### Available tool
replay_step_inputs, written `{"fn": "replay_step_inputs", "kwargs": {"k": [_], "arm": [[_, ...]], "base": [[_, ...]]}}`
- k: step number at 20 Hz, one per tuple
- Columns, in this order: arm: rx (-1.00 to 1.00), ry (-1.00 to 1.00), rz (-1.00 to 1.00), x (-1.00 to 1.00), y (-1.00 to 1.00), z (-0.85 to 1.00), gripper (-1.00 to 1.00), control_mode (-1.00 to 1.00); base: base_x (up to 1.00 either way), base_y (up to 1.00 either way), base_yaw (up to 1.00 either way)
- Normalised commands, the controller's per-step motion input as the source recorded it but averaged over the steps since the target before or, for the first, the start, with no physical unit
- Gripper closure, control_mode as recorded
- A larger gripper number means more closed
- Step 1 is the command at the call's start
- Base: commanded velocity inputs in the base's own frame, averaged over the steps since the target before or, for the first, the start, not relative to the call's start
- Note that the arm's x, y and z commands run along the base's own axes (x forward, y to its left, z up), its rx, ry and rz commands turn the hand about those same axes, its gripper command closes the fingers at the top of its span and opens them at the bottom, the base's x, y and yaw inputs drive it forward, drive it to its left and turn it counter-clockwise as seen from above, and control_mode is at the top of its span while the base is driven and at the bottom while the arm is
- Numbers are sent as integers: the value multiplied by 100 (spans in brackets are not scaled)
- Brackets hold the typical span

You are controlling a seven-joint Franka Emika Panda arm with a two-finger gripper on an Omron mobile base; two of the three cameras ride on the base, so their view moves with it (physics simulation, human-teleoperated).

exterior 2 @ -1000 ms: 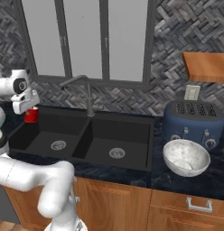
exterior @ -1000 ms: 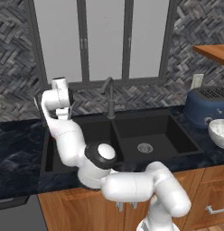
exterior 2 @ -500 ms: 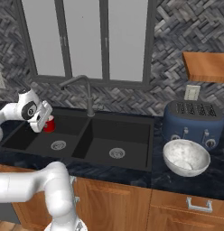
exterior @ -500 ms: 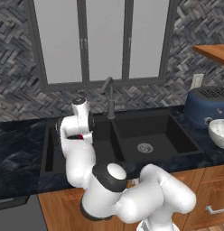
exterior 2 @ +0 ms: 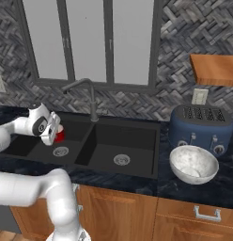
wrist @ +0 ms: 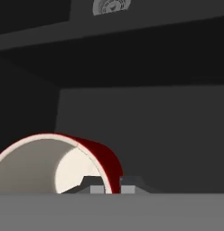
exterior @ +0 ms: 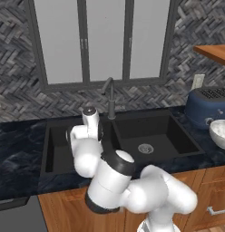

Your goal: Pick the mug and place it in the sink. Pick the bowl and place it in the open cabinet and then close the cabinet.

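Observation:
My gripper (exterior 2: 54, 133) hangs low in the left basin of the black sink (exterior 2: 147, 159), shut on the red mug (exterior 2: 59, 136). In the hand view the mug (wrist: 64, 164) lies on its side with its white inside facing the camera, and the two fingertips (wrist: 130, 185) pinch its wall. A silver drain (wrist: 111, 5) shows beyond it. The white hand (exterior: 90, 120) stands over the left basin of the sink (exterior: 180, 136). The speckled bowl (exterior 2: 193, 163) (exterior: 220, 132) sits on the counter right of the sink. Part of the brown cabinet (exterior 2: 213, 69) (exterior: 214, 51) shows at the upper right.
A dark gooseneck faucet (exterior 2: 85, 92) (exterior: 110, 94) rises behind the divider between the basins. A blue toaster (exterior 2: 201, 124) (exterior: 206, 106) stands behind the bowl. The arm's white links cross the front of the left basin. Wooden drawers run below the counter.
The arm has swung from the left of the sink to over the left basin and come down into it, with the mug in the gripper all the while.

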Motion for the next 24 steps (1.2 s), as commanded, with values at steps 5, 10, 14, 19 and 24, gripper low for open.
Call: {"fn": "replay_step_inputs", "kwargs": {"k": [5, 10, 14, 19, 24], "arm": [[-2, 9, -1, 40, 0, -49, 100, -100], [-5, 4, -1, 33, -10, -35, 100, -100], [-8, 1, -2, 32, -10, -46, 100, -100], [-16, 0, -3, 48, -9, -61, 100, -100], [-1, 4, 0, 27, -3, -40, 100, -100]], "base": [[0, 0, 0], [0, 0, 0], [0, 0, 0], [0, 0, 0], [0, 0, 0]]}}
